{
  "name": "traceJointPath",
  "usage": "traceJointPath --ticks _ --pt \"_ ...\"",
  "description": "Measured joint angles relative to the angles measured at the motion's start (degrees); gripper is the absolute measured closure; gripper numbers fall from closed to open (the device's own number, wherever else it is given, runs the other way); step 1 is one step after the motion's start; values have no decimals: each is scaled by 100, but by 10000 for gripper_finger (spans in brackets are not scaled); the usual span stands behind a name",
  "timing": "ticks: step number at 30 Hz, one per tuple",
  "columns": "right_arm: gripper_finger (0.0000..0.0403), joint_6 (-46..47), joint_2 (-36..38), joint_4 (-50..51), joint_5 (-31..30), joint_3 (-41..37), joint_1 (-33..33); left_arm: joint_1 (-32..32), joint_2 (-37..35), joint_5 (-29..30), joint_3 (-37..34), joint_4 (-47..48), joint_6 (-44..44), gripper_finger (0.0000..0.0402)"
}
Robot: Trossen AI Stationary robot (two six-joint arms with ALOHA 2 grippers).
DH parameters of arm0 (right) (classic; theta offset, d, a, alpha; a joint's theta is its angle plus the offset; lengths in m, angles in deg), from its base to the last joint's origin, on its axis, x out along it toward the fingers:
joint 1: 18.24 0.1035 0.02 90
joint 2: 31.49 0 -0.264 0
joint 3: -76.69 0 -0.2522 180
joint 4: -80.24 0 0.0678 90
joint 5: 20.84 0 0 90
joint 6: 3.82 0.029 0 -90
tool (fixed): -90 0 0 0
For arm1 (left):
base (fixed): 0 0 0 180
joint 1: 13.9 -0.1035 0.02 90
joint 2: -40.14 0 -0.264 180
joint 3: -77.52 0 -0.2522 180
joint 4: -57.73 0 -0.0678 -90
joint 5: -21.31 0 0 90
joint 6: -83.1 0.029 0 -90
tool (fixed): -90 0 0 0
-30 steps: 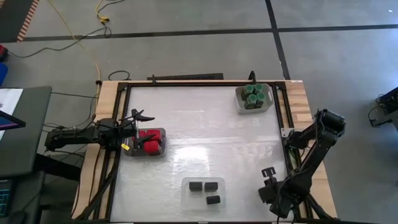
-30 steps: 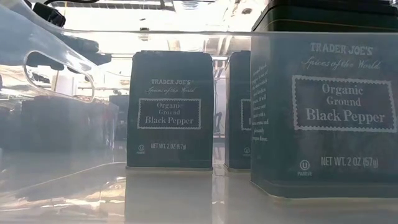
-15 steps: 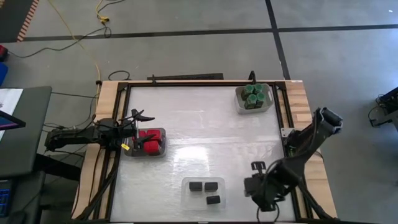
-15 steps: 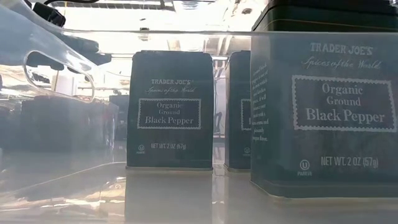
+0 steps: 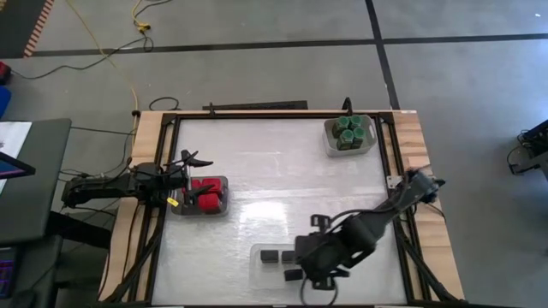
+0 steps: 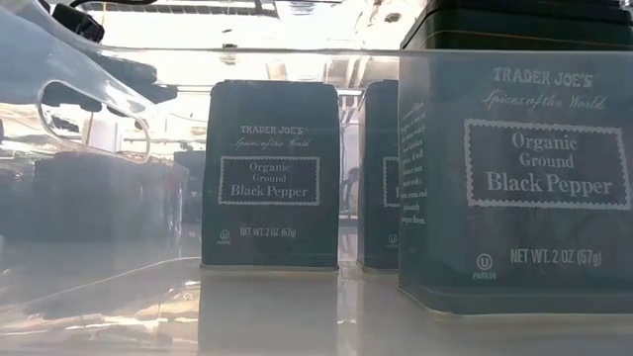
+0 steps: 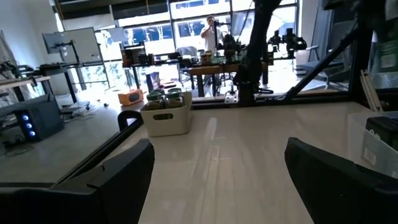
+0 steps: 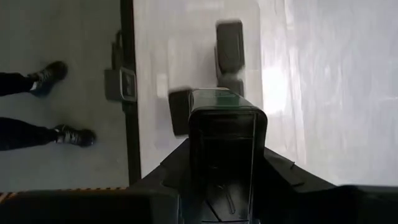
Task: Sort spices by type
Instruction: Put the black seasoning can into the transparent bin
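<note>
My right gripper [image 5: 310, 258] hangs over the clear tray [image 5: 257, 267] at the table's near edge, shut on a black spice box [image 8: 227, 143]. Three more black boxes [image 5: 268, 255] stand in that tray, and the low view shows them close up [image 6: 270, 173]. Red containers [image 5: 205, 195] fill a small tray at the left, with my left gripper [image 5: 184, 180] open and level beside it. Green-lidded jars [image 5: 348, 133] sit in a white bin at the far right. My right gripper pinches the black box between its two fingers, which lie on two opposite sides [image 8: 198, 168] of it. The fingers slant down from above. The box points away past the fingertips and hangs clear above the tray and the boxes in it.
The bin of green jars [image 7: 165, 112] shows far across the table from my left gripper [image 7: 217, 180]. A person's legs and shoes [image 8: 37, 74] stand on the floor just past the table's near edge. A black frame rail [image 5: 167, 171] borders the white table top.
My right gripper has swung from the near right corner toward the table's left edge along the near side, rising and tipping further down, and now hangs over the clear tray of black boxes.
</note>
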Motion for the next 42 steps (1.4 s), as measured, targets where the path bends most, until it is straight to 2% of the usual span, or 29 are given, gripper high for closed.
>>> traceJointPath --ticks 5,8,18,30,42 --pt "261 -92 -929 269 17 1399 -109 -1 2 0 0 0 1 55" --pt "261 -211 -986 -412 155 1163 -173 -1 -2 1 1 -2 0 55" --pt "261 -476 -1556 -1325 193 1171 -336 -1 1 0 1 -2 0 55" --pt "261 -624 -2363 -1416 404 1166 -327 -1 11 2 -1 -4 0 55" --pt "261 -694 -2678 -1564 491 1175 -404 0 11 2 -1 -4 0 55"
